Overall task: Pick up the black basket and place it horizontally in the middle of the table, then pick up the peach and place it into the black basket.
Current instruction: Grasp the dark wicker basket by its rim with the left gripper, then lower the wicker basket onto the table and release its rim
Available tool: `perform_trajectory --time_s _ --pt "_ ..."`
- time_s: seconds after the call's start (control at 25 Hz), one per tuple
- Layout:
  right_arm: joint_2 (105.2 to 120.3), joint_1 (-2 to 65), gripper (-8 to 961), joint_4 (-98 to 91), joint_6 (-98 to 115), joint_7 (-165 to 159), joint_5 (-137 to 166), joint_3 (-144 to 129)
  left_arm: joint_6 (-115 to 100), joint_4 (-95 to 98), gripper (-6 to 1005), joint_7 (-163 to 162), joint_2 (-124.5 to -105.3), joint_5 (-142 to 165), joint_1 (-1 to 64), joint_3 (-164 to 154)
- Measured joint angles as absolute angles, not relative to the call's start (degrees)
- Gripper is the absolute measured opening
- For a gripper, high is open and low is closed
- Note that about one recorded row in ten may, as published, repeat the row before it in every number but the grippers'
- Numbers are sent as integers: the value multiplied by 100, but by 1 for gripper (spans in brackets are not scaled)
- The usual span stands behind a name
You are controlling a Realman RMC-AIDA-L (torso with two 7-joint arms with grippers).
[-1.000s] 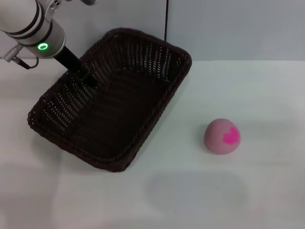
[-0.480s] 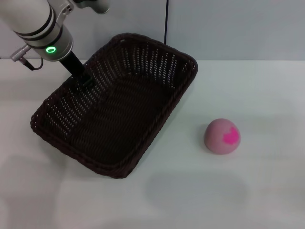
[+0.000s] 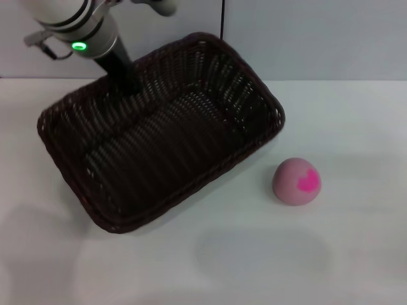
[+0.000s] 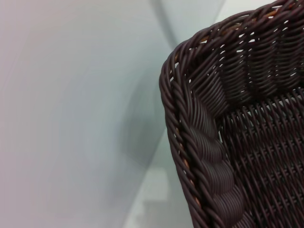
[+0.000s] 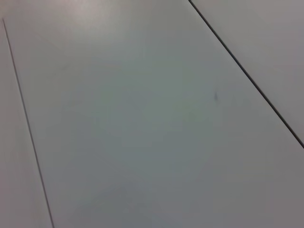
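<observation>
Black basket (image 3: 165, 136) sits askew toward the table's (image 3: 356, 254) far left corner, gripped at its far rim by the left gripper (image 3: 124, 79), seemingly clamped to swing it level. Peach (image 3: 296, 181) waits just beside its right corner.

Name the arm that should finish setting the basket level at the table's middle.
Left. The left gripper is at the black basket's far rim, the basket lying askew. The right arm is out of sight; the peach waits alongside.
</observation>
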State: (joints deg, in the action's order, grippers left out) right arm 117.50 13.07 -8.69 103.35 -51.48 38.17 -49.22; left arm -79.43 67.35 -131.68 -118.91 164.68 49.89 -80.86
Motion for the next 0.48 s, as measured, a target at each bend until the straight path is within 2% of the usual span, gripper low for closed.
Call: perform_trajectory --time_s 0.48 --pt "11752 1297 775 -823 10336 -5163 3853 -4957 -7659 7395 304 -10749 -11909 16007 4954 -8850"
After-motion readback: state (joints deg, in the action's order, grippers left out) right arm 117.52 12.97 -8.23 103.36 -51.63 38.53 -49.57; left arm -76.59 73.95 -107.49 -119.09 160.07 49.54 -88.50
